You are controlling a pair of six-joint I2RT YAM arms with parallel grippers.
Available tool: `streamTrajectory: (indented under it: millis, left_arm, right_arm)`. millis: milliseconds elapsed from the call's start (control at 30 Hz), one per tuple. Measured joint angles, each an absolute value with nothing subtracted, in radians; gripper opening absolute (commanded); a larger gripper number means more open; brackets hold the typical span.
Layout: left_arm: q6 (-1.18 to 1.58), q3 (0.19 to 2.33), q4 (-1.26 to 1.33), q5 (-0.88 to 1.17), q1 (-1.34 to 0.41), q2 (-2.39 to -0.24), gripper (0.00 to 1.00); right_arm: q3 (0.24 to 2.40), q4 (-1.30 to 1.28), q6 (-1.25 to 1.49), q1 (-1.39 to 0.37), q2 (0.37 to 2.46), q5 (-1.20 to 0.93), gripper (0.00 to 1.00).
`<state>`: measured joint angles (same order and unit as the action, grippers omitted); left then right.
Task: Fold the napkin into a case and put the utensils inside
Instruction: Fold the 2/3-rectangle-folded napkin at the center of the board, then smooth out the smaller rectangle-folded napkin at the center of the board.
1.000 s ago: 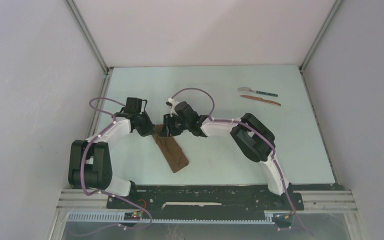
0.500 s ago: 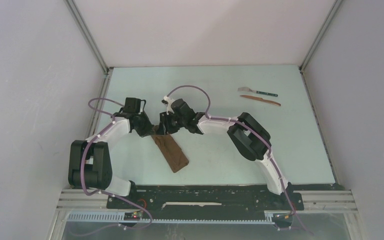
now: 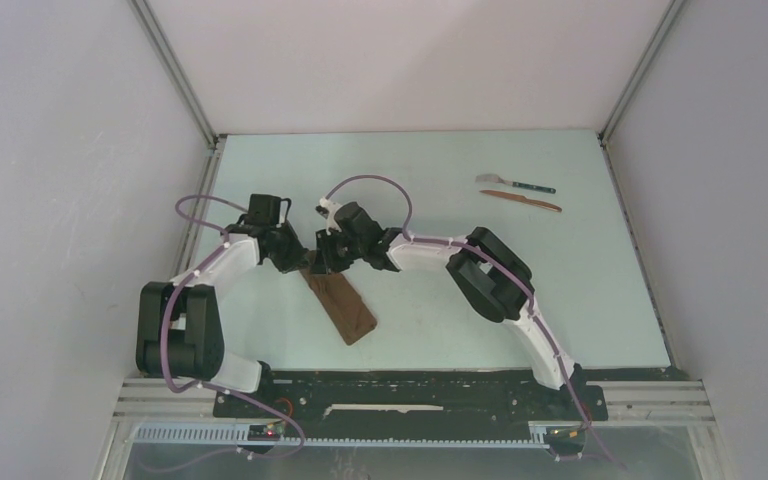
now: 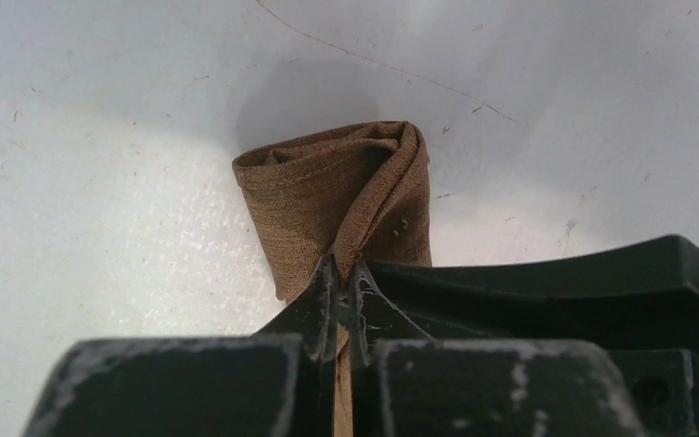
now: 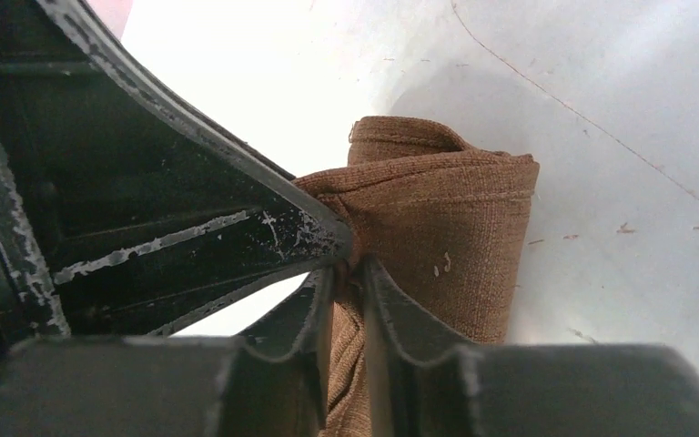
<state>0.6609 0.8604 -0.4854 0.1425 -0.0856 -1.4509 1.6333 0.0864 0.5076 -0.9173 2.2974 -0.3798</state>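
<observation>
The dark-brown napkin is folded into a narrow oblong case (image 3: 342, 305) lying slantwise on the table in front of both arms. My left gripper (image 3: 305, 266) and right gripper (image 3: 322, 264) meet at its far end, each shut on a pinch of the cloth. In the left wrist view the fingertips (image 4: 341, 282) clamp a fold of the napkin (image 4: 328, 196). In the right wrist view my gripper (image 5: 346, 273) pinches the cloth (image 5: 446, 218), with the left gripper's fingers close on the left. The teal-handled utensil (image 3: 515, 183) and the reddish-brown knife (image 3: 520, 199) lie at the far right.
The pale table (image 3: 430, 170) is walled on the left, back and right. Purple cables loop above both wrists. The arm bases and a black rail run along the near edge.
The right gripper has moved slightly left; the left gripper has stayed in place, still holding the case's far end. The case looks much the same. The utensils have not moved.
</observation>
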Motion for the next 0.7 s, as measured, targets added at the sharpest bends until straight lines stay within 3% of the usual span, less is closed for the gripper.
streamTrajectory:
  millis: [33, 67, 167, 233, 400, 533, 700]
  left_arm:
    - [0.661, 0.861, -0.486, 0.143, -0.084, -1.449, 0.0]
    - [0.661, 0.861, -0.487, 0.142, -0.084, -1.448, 0.06]
    - [0.647, 0.86, -0.49, 0.134, -0.084, -1.439, 0.36]
    - [0.639, 0.861, -0.506, 0.114, -0.084, -1.422, 0.45]
    - [0.637, 0.838, -0.54, 0.019, -0.091, -1.316, 0.39]
    - [0.638, 0.802, -0.543, -0.032, -0.115, -1.27, 0.25]
    - [0.638, 0.8, -0.541, -0.066, -0.183, -1.33, 0.22]
  right_arm:
    - [1.636, 0.085, 0.506, -0.918, 2.299, -0.378, 0.05]
    - [1.638, 0.085, 0.504, -0.918, 2.3, -0.377, 0.0]
    - [1.648, 0.074, 0.51, -0.92, 2.3, -0.372, 0.0]
    - [1.649, 0.066, 0.525, -0.92, 2.3, -0.364, 0.0]
    - [1.63, 0.076, 0.592, -0.916, 2.3, -0.356, 0.0]
    - [1.592, 0.106, 0.657, -0.909, 2.3, -0.357, 0.0]
    - [1.567, 0.142, 0.712, -0.896, 2.3, -0.369, 0.0]
